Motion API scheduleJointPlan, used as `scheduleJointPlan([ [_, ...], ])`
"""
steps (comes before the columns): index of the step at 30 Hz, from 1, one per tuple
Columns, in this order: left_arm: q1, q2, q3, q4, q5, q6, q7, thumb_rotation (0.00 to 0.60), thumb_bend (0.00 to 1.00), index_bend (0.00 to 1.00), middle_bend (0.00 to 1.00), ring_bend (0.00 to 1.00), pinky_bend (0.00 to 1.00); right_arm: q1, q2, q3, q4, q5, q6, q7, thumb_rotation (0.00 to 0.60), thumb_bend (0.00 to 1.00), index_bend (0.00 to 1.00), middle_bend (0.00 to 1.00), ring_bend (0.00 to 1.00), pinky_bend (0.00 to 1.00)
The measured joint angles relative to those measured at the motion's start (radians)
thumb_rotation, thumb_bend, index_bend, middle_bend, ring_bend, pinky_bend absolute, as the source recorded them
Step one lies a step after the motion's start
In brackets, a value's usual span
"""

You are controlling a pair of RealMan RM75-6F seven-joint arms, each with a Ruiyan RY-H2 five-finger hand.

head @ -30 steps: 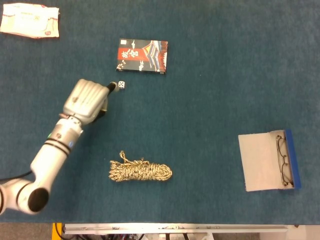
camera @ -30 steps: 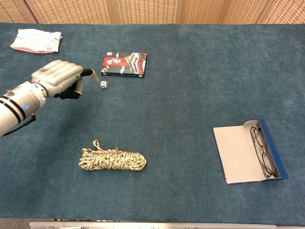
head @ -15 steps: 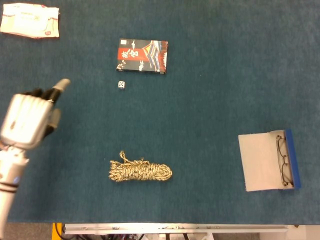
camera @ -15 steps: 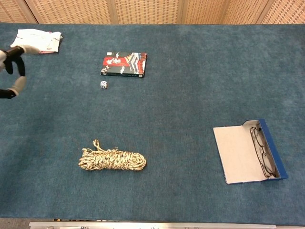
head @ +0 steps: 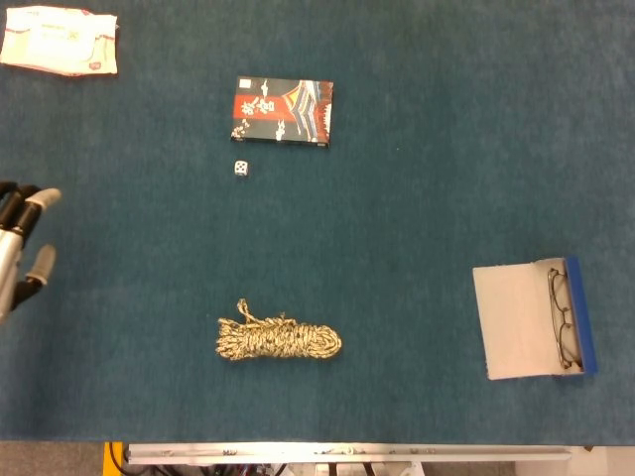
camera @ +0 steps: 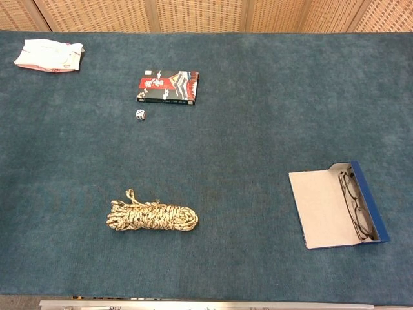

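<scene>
My left hand is barely in frame, only its fingers showing at the left edge of the head view, spread apart with nothing between them; the chest view does not show it at all, and my right hand is in neither view. The small white die is resting on the blue table well apart from the hand and just below the dark box with the red and white print, close to it but not touching. Judging by how things lie, I take the die as set down and let go, so the placing looks done and what remains, if anything, is only getting the arm fully clear. The coil of speckled rope lies near the front edge, the open blue glasses case with the spectacles in it sits far off to the right, and a crumpled white packet is in the far left corner. Against a second ago the change is all in the arm: then the hand was right up at the die, fingertips next to it beside the box; half a second later it had pulled back toward the left with fingers open, and now it has withdrawn almost out of view. The die, box, rope and case have not shifted.
</scene>
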Motion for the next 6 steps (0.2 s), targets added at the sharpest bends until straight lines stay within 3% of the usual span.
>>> scheduleJointPlan([
  [6,0.01,0.015,-0.031,0.019,-0.014,-0.034,-0.057,0.6,0.36,0.29,0.32,0.24,0.25,0.014,-0.003,0.008,0.004,0.034,-0.036,-0.002,0.6,0.1,0.27,0.26,0.17,0.44],
])
